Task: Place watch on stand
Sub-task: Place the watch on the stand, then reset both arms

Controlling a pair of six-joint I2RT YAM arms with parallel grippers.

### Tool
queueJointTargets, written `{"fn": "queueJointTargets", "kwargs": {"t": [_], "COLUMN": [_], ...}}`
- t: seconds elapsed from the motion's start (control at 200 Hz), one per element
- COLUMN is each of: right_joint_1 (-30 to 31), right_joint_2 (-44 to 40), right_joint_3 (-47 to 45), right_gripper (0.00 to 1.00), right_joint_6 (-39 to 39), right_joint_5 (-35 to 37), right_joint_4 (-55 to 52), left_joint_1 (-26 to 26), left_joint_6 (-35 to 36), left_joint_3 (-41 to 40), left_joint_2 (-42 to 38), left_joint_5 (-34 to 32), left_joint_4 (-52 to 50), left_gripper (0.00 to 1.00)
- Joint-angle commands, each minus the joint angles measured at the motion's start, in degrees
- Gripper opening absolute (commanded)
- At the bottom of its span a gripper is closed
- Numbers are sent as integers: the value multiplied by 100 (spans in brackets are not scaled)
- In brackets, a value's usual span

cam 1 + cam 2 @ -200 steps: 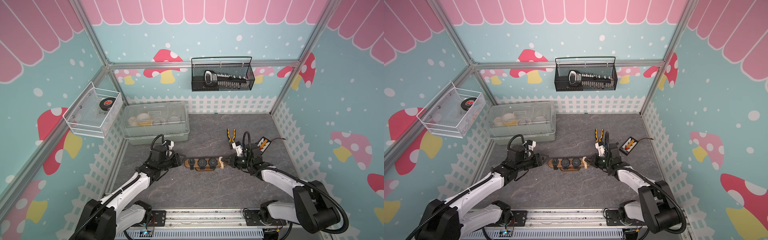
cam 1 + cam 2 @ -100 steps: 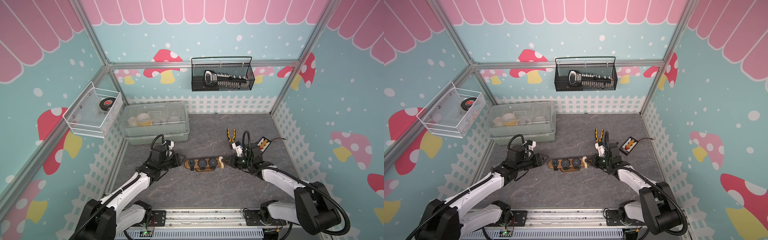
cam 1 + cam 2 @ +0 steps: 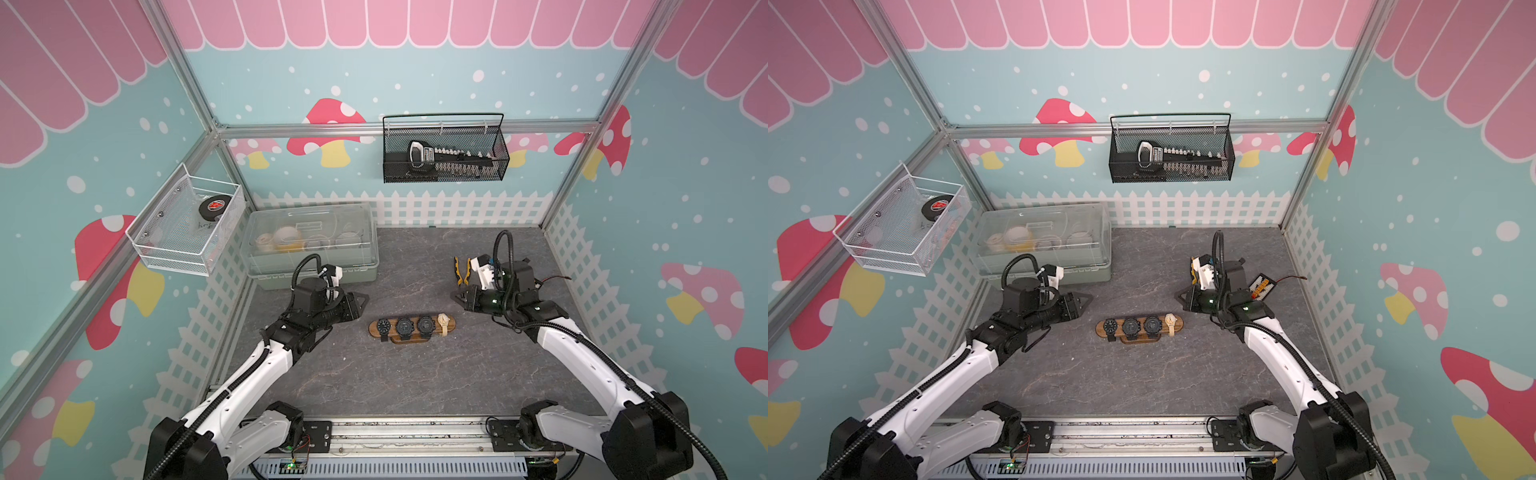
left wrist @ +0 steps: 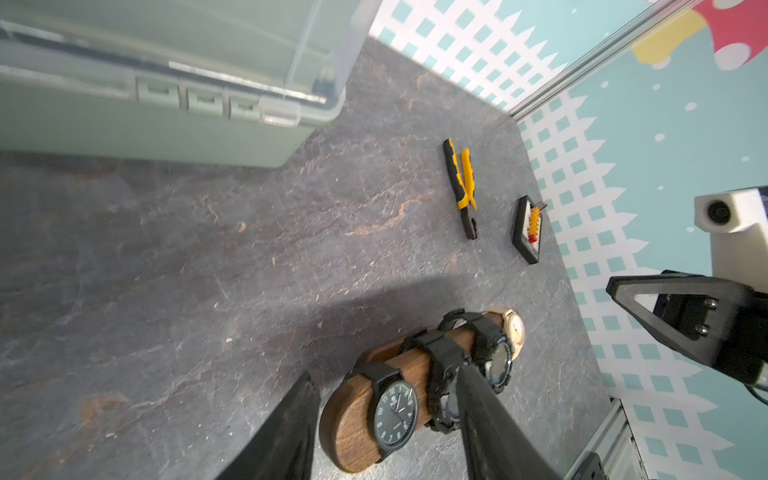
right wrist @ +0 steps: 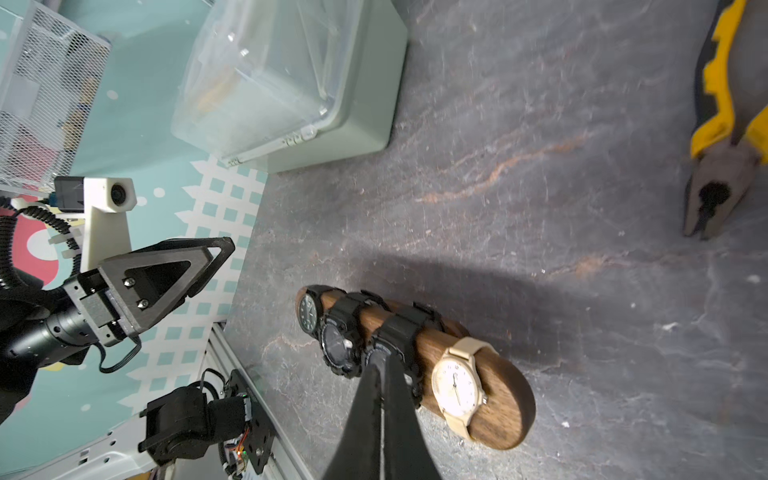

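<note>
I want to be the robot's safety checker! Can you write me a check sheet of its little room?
Surface: grey table, a few small specks.
Job's things: stand carries three black watches and one beige watch; no loose watch seen.
Clutter: yellow-handled pliers, small black tray, clear-lidded box, all apart from the stand.
Grippers: left gripper open, empty; right gripper fingers together, empty; both off the stand.
Cables: black hose loops over each wrist; thin wire beside the tray.
Surroundings: black wire basket and white mesh basket on the walls.

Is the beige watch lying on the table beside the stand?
No, the beige watch is strapped around the stand near its end.
</note>
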Motion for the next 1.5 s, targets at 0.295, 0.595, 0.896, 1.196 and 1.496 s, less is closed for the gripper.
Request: {"fn": "queueJointTargets", "kwargs": {"t": [0.295,0.595,0.896,1.196,1.496], "right_joint_1": [17,17,16,-44,-113], "right_joint_2": [-132,-674,-904,249,997], "right_joint_3": [958,951,-247,-573,-1473], "right_gripper": [100,100,100,100,100], "right_joint_6": [-1216,-1414,-1829,-3315,-3732], "right_joint_5": [1147,2977,6046,5324,6007], "right_joint_4": [-1178,-859,915,1650,3382], "left_joint_1": [47,52,46,124,771], "left_joint_6": [97,321,1472,2125,2103], "left_joint_3": [559,823,-743,-938,-1157], "left_joint_2": [-285,-807,-604,707,1294], "left_joint_5": [-568,-2372,-3696,-4710,-4588], "left_joint_4": [-318,-414,2555,3434,3813], "left_gripper": [99,99,99,99,99]}}
